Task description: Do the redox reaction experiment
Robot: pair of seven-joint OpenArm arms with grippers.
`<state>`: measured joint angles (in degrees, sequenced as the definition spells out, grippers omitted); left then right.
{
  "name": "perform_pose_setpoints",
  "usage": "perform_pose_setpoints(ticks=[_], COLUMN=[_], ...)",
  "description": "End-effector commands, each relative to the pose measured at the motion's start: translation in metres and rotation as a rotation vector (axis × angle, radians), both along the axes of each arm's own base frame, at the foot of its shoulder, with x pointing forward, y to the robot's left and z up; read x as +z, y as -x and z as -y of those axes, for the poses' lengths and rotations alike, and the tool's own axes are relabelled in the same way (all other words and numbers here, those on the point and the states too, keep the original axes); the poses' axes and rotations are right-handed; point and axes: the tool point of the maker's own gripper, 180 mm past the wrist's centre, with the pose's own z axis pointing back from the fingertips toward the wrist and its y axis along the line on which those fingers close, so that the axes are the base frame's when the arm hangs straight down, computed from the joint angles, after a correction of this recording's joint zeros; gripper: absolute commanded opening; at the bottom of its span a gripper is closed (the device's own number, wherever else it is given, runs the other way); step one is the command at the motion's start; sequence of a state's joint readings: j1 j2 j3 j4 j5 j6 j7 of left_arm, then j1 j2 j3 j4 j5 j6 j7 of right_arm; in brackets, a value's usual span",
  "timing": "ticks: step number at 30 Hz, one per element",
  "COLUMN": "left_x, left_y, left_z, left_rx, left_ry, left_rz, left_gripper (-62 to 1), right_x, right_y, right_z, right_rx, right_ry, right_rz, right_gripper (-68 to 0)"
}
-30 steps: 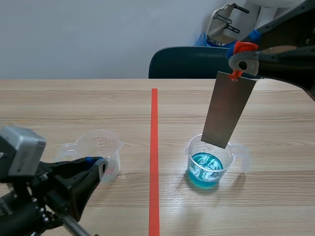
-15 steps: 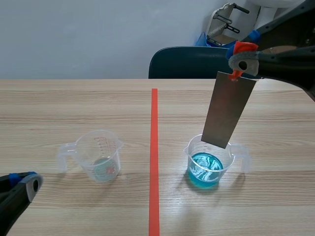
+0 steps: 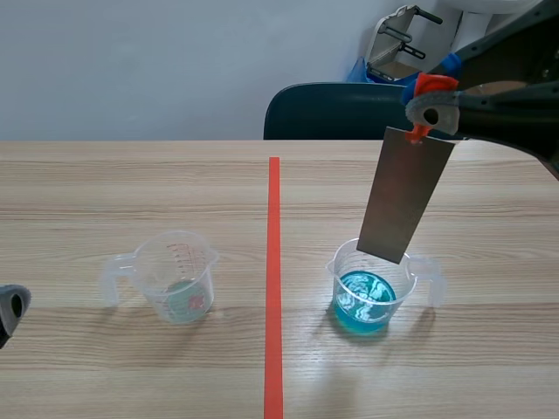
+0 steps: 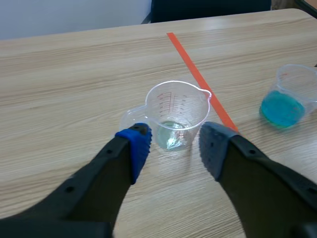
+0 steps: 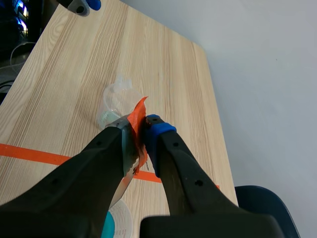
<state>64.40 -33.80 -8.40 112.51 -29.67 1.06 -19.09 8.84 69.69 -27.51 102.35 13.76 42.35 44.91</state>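
Observation:
A clear measuring cup (image 3: pixel 175 275) with a little clear liquid stands left of the red tape line. A second cup (image 3: pixel 371 292) holding blue liquid stands right of it. My right gripper (image 3: pixel 425 105) is shut on the orange-tabbed top of a grey metal strip (image 3: pixel 404 196), which hangs tilted with its lower end just over the blue cup's rim. In the right wrist view the fingers (image 5: pixel 158 134) pinch the orange tab (image 5: pixel 137 119). My left gripper (image 4: pixel 173 141) is open, and the clear cup (image 4: pixel 176 114) sits just ahead of its pads. Only its tip (image 3: pixel 9 310) shows in the scene view.
A dark blue chair (image 3: pixel 341 109) stands behind the table's far edge. The blue cup (image 4: pixel 287 99) lies off to the right of my left gripper. Bare wooden tabletop (image 3: pixel 131 183) stretches around both cups.
My left arm has pulled back from the clear cup toward the lower left, almost out of the scene view. The right arm and the strip have not moved.

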Motion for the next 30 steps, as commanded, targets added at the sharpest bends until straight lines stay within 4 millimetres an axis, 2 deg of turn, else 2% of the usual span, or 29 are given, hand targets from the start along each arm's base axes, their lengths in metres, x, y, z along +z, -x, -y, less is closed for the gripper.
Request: perform_pose_setpoints(ticks=[1, 4, 5, 30], left_x=[0.0059, 0.0061, 0.0061, 0.0058], left_y=[-0.002, -0.002, -0.002, -0.0014], left_z=[0.0019, 0.0019, 0.002, 0.0038], left_rx=[0.002, 0.002, 0.001, -0.013], left_ry=[0.016, 0.017, 0.017, 0.003], left_rz=[0.021, 0.022, 0.022, 0.025], left_gripper=[-21.5, -1.1, 1.4, 1.4], right_x=[0.0114, 0.0114, 0.0114, 0.0114], right_y=[0.0023, 0.0023, 0.0023, 0.0023], right_z=[-0.0022, -0.0022, -0.0022, -0.0022], right_rx=[0.019, 0.019, 0.019, 0.019], right_ry=[-0.026, -0.026, -0.026, -0.026], right_rz=[0.014, 0.014, 0.014, 0.014], right_gripper=[-66.9, -66.9, -66.9, -66.9])
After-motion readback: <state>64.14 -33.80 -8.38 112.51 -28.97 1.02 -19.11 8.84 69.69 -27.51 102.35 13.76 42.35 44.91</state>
